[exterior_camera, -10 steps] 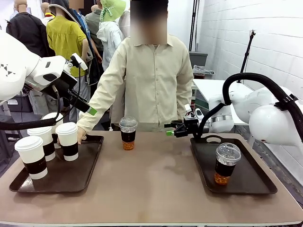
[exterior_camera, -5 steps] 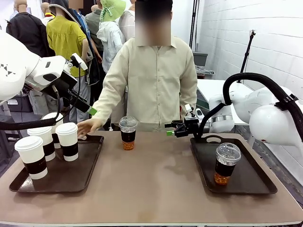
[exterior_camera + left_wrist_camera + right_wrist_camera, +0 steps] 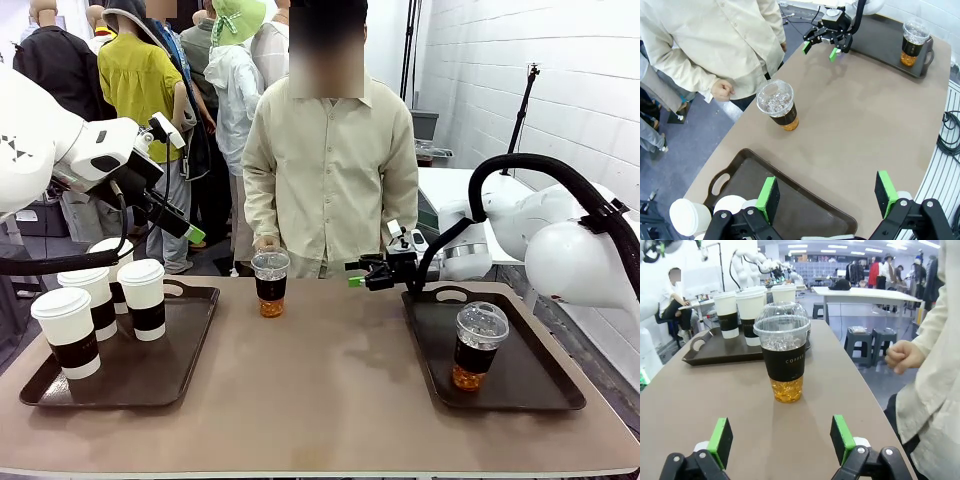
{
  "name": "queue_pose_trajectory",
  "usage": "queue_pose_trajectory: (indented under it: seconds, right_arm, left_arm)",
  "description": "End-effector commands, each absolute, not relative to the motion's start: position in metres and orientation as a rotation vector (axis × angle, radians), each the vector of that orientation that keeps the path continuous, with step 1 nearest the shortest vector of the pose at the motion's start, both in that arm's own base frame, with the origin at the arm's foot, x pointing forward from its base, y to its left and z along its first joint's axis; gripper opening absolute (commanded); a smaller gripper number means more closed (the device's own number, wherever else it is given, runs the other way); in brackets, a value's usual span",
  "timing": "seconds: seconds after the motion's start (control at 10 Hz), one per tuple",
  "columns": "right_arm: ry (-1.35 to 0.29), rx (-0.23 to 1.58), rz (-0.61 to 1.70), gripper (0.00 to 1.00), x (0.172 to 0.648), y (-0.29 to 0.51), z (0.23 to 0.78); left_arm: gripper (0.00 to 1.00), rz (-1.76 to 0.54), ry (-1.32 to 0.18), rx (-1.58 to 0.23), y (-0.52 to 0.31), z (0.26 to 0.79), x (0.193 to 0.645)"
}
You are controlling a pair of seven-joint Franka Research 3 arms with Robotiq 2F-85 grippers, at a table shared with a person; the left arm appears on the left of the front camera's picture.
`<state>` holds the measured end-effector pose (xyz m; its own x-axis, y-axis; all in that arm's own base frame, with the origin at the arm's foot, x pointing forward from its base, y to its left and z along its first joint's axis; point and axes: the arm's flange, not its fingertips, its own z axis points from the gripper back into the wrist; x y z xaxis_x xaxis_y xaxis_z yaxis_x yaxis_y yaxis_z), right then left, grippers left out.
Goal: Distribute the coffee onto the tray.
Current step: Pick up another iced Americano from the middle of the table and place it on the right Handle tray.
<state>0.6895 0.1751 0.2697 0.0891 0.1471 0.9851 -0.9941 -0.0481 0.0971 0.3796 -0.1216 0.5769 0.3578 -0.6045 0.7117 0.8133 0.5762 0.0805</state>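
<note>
Presently, one clear dome-lidded plastic cup of amber drink stands on the bare brown table at centre frame, between the trays. A second dome-lidded cup sits on the dark right-hand tray. Four white lidded paper cups with brown sleeves occupy the dark left-hand tray. The right gripper faces the centre cup, jaws apart, empty. The left gripper hangs above the left-hand tray, jaws apart, empty.

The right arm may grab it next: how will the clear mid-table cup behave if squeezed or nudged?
Tall on a narrow base, the clear cup probably tips if pushed high. Its thin plastic likely flexes under a squeeze; the dark sleeve should grip better.
</note>
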Motion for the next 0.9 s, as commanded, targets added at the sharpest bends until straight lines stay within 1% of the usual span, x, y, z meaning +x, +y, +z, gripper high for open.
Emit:
queue_pose_trajectory:
  seconds: [0.0, 0.8]
  right_arm:
    - [-1.033, 1.155, 1.234, 1.00, 0.691, 0.198, 0.269]
    - [-1.059, 1.221, 1.235, 1.00, 0.693, 0.261, 0.261]
  left_arm:
    - [1.00, -0.932, -0.770, -0.315, -0.121, 0.576, 0.380]
    - [1.00, -0.932, -0.770, -0.315, -0.121, 0.576, 0.380]
